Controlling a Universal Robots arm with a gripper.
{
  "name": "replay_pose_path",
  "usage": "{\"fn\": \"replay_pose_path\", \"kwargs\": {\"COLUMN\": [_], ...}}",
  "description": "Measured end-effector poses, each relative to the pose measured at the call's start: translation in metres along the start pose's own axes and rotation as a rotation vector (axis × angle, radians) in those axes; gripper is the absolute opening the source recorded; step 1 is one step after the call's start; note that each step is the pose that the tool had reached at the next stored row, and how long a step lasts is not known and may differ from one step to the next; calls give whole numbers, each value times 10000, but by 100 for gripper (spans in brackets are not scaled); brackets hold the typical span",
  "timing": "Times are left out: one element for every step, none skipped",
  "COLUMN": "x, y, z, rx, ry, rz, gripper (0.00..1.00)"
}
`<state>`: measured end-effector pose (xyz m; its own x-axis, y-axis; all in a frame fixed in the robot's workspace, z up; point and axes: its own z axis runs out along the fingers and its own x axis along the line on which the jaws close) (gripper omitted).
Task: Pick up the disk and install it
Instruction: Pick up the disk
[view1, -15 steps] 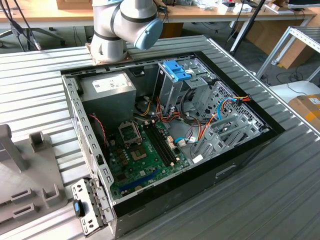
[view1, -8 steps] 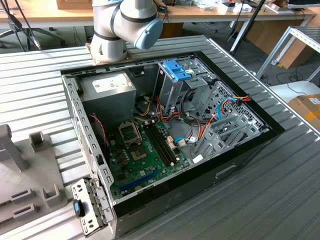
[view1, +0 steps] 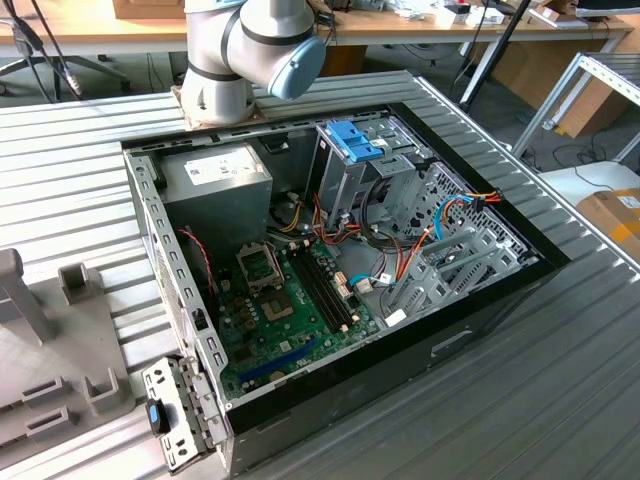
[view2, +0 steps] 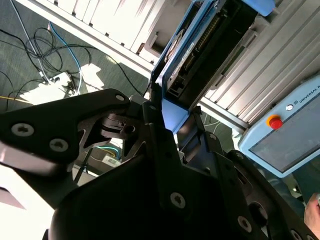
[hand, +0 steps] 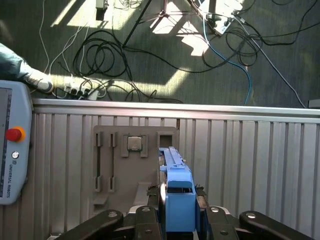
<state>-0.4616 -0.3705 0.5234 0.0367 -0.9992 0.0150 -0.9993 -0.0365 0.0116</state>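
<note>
The pick-up looks done and the carry is in hand. The end effector is clenched on the disk, its dark fingers pressing on either side of the blue end tab. In the first wrist view the disk stands edge-on over a grey fixture plate on the ribbed tabletop. It is lifted clear of the plate.

Installing would call for lining up the blue rails with a bay of the grey drive cage inside the open computer case, clear of the loose cables beside it.

In the second wrist view the disk is a flat black slab framed by bright blue plastic, with a connector row along one edge, reaching out beyond the end effector.
</note>
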Motion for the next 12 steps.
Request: {"fn": "replay_pose_path", "kwargs": {"x": [0, 0, 0, 0, 0, 0, 0, 0, 0, 0, 0, 0], "y": [0, 0, 0, 0, 0, 0, 0, 0, 0, 0, 1, 1], "z": [-12, -14, -14, -14, -15, -15, -16, -16, -16, -17, -19, -21], "rx": [0, 1, 1, 2, 1, 1, 1, 1, 1, 1, -1, 0], "ry": [0, 0, -1, -1, -1, 0, 0, -1, 0, 0, 0, 0], "rz": [0, 0, 0, 0, 0, 0, 0, 0, 0, 0, 0, 0], "gripper": [36, 36, 36, 36, 36, 36, 36, 36, 36, 36, 36, 36]}}
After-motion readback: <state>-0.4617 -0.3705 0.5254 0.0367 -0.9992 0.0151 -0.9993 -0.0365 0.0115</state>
